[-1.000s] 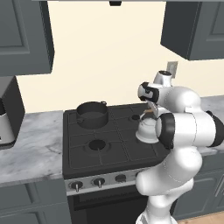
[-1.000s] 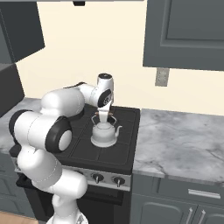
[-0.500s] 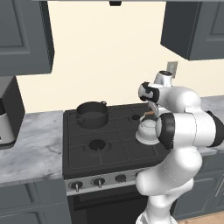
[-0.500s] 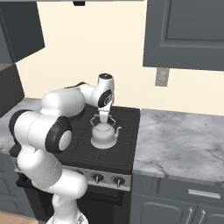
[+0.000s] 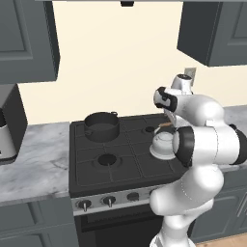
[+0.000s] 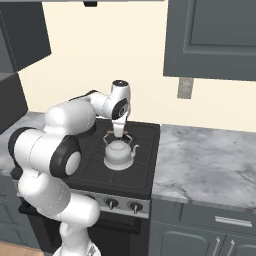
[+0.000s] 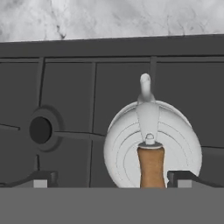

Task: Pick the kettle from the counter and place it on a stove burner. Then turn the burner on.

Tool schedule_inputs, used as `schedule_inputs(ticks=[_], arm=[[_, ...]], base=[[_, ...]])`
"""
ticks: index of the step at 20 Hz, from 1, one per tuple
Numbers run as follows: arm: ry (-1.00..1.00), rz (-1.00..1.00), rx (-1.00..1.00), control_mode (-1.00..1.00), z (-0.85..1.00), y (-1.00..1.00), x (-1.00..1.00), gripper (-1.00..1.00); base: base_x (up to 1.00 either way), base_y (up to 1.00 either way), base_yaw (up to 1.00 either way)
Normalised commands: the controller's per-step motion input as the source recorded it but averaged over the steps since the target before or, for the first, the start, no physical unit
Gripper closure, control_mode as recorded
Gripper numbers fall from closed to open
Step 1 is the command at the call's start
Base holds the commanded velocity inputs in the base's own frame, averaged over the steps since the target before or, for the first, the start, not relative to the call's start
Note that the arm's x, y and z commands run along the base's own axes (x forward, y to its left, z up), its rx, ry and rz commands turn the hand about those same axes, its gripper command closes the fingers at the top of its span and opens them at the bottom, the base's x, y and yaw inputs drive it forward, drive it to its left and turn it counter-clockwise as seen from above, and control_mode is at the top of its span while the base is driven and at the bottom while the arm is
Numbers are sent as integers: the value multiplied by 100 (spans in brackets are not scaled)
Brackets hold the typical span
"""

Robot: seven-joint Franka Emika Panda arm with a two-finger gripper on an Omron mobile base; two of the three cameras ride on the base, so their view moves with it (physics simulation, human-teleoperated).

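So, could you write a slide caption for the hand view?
Open gripper above kettle on the stove grate, counter beyond.

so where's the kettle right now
The kettle sits on the stove's grates at the front right burner, close to the marble counter. The dark pot stands on the back left burner, and the open gripper is just above the kettle's handle.

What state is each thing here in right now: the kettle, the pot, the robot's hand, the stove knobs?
kettle: upright on the stove's grate, front right burner, nothing gripping it.
pot: upright on the back left burner, no lid visible.
hand: open, just above the kettle's wooden handle.
stove knobs: too small to tell their setting.
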Motion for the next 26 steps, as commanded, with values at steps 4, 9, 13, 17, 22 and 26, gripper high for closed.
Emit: schedule_inputs(ticks=[4,9,13,17,22,26], arm=[[0,9,0,-100,48,0,-26,-100],[-2,17,0,-100,19,-2,-65,-100],[-3,21,0,-100,7,-17,-81,-100],[-9,24,0,-100,3,-30,-93,-100],[-30,28,0,-100,13,-29,-100,-100],[-44,29,0,-100,16,-27,-98,-100]], base=[[0,0,0],[0,0,0],[0,0,0],[0,0,0],[0,0,0],[0,0,0]])
